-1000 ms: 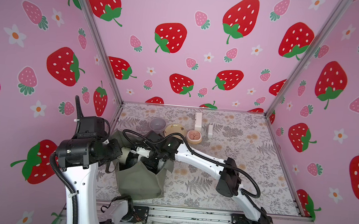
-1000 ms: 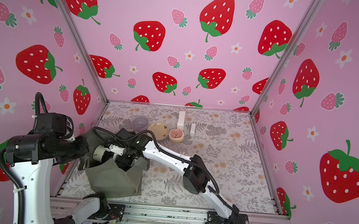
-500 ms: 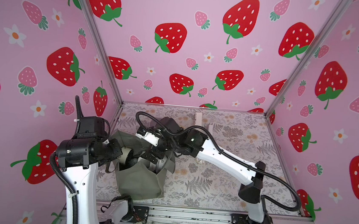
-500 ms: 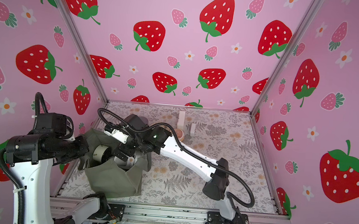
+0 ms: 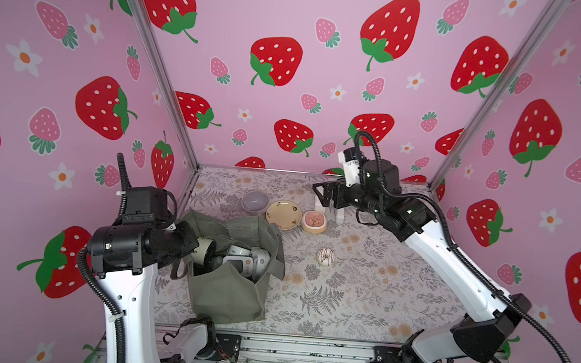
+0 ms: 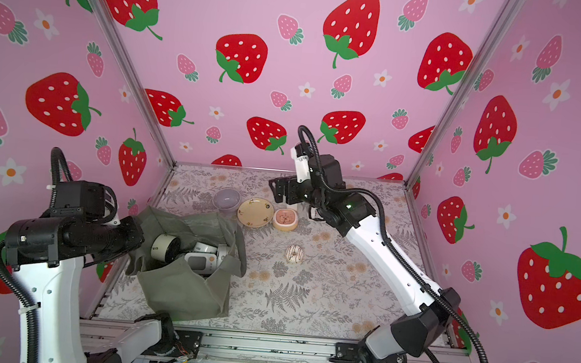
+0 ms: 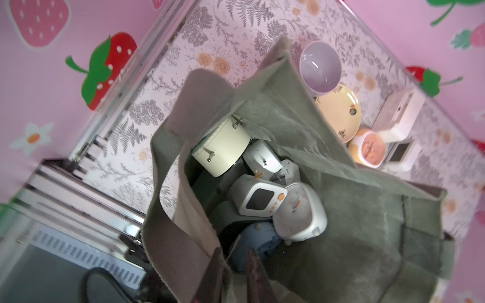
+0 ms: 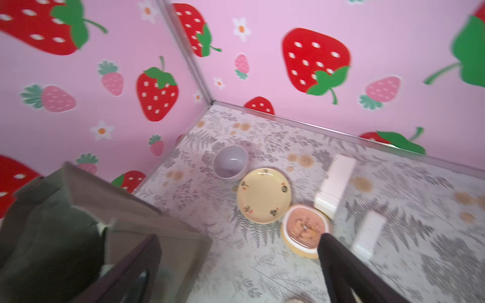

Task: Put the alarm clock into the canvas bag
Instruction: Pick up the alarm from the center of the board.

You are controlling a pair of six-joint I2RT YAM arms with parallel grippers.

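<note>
Although partway done, several clocks [image 7: 262, 202] in canvas bag [image 5: 229, 292] beside left hand [image 7: 235, 278], cannot tell its grip; poises right hand [image 5: 325, 194] wide, empty, above pink clock [image 5: 314, 221] left on desk [image 5: 380, 287].

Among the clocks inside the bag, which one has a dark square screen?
The white clock with orange buttons; the cream drum and blue one show no screen.

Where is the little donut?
In a top view the donut lies alone on the flowery table, to the right of the canvas bag and nearer the camera than the yellow plate.
</note>
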